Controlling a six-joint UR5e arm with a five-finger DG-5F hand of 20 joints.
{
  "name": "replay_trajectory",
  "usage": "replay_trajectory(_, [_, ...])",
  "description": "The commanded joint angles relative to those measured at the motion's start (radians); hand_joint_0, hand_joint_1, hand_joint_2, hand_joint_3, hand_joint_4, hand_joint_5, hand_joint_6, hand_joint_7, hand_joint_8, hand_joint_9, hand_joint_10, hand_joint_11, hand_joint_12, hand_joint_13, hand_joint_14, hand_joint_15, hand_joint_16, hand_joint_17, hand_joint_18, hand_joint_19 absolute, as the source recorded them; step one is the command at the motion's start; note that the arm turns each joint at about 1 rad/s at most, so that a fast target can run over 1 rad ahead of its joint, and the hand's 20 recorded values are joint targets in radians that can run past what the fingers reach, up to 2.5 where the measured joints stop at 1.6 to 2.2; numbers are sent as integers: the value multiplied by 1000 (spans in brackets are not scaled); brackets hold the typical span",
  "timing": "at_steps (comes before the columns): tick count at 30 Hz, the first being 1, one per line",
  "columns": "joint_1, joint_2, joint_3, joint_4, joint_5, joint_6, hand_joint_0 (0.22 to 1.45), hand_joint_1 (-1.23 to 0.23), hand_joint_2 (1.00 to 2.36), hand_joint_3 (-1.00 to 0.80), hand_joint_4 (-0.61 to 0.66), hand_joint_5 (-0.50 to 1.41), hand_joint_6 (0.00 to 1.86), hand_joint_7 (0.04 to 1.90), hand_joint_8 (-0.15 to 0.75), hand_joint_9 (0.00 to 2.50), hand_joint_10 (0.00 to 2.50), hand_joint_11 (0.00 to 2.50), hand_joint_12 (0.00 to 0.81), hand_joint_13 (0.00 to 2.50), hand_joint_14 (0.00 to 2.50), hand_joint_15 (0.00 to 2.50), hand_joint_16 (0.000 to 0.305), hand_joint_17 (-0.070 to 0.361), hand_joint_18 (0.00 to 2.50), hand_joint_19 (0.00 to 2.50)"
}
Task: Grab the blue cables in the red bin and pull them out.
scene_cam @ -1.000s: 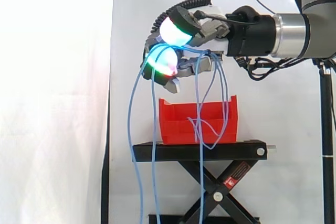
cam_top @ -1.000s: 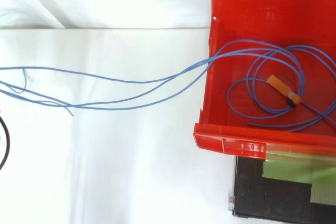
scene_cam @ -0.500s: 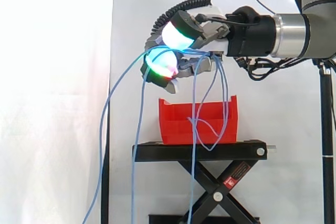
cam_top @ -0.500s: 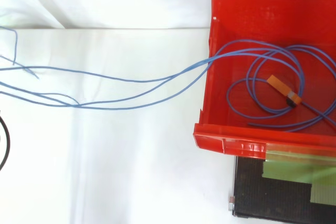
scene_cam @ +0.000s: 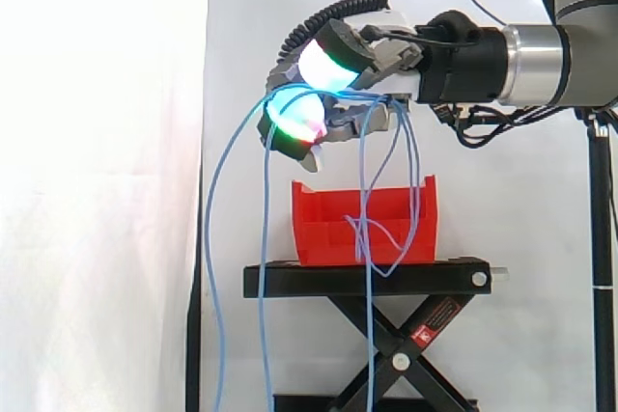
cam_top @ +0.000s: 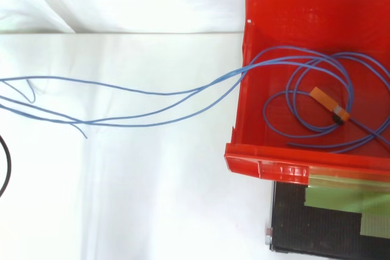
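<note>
at upper centre of the side view the hand (scene_cam: 386, 60) holds the blue cables (cam_top: 242, 71) in curled fingers (scene_cam: 323, 63); they hang into the red bin (scene_cam: 333, 214) at frame centre.

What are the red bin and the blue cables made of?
The bin looks like moulded plastic, smooth and slightly glossy, with a sheen along its rim. The cables are thin and flexible, probably plastic-sheathed wire, since they loop and droop freely.

Arm (scene_cam: 541, 65) level from right; robot hand (scene_cam: 377, 65) curled round blue cables (cam_top: 158, 94).
</note>
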Motion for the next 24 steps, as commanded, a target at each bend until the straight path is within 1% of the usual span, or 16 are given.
replay_trajectory(1, [1, -1, 0, 0, 1, 0, 835, -942, 1000, -1000, 302, 850, 310, 644, 287, 1143, 22, 1150, 337, 1264, 981, 1164, 40, 89, 819, 1090])
replay_trajectory(15, [1, 1, 0, 0, 1, 0, 825, -948, 1000, -1000, 302, 841, 313, 642, 289, 1140, 20, 1147, 335, 1261, 980, 1158, 40, 89, 803, 1089])
replay_trajectory(18, [-1, 9, -1, 0, 3, 0, 824, -949, 1000, -1000, 309, 835, 320, 631, 288, 1128, 21, 1145, 331, 1255, 979, 1163, 40, 90, 801, 1090])
replay_trajectory(24, [-1, 9, 0, 0, 3, 2, 817, -955, 1000, -1000, 314, 822, 329, 627, 289, 1123, 20, 1151, 337, 1251, 983, 1156, 40, 90, 796, 1081])
